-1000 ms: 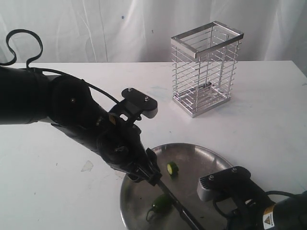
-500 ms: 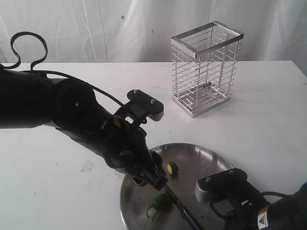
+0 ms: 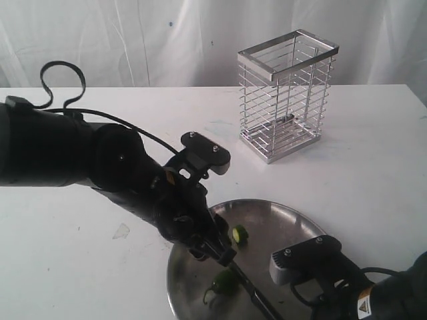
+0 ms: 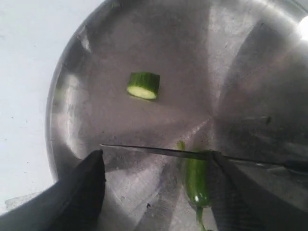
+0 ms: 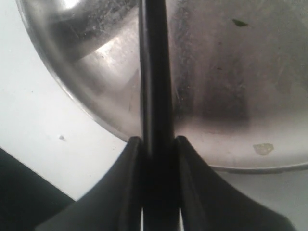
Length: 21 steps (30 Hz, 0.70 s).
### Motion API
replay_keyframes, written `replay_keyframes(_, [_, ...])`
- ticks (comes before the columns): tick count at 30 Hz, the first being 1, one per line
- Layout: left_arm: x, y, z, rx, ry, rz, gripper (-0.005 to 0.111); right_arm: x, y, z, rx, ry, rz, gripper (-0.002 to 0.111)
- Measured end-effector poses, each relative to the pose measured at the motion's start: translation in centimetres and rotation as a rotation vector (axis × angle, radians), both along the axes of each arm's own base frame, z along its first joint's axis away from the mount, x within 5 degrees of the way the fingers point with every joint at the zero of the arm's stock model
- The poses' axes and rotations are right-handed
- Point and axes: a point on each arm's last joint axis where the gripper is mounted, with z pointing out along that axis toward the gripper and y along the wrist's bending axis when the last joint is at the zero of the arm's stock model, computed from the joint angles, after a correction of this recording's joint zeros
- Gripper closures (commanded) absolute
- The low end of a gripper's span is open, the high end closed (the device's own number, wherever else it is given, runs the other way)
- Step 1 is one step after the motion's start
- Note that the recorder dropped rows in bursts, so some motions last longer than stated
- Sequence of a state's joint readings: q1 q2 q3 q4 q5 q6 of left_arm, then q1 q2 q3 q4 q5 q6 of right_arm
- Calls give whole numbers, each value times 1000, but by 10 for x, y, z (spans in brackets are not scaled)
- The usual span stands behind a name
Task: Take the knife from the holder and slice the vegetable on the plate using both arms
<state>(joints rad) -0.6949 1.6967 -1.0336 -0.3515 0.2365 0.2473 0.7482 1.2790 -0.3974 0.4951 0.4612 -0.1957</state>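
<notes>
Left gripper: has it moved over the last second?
Yes. In the exterior view the left gripper has shifted right and lower, nearer to the cut slice, which stayed put on the plate.

In the exterior view, the plate (image 3: 287,217) and the knife (image 3: 248,288) were cut off by the lower edge, and the right pincer (image 5: 156,142) was partly out of sight there. In the left wrist view, the vegetable (image 4: 195,179) was partly covered by the knife. In the right wrist view, the knife's handle was blurred.
</notes>
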Motion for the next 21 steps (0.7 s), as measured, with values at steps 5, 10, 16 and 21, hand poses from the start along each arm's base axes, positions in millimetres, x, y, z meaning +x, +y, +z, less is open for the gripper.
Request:
replay_keyframes(5, [1, -8, -13, 6, -4, -4, 43, -1, 0, 0, -5, 2, 19, 108])
replay_keyframes(10, [3, -9, -12, -4, -25, 4, 43, -1, 0, 0, -8, 5, 26, 108])
replay_keyframes(16, [5, -9, -10, -15, -45, 14, 43, -1, 0, -1, -10, 8, 27, 108])
replay_keyframes(21, [6, -10, -10, -22, -59, 21, 43, -1, 0, -1, -10, 7, 29, 108])
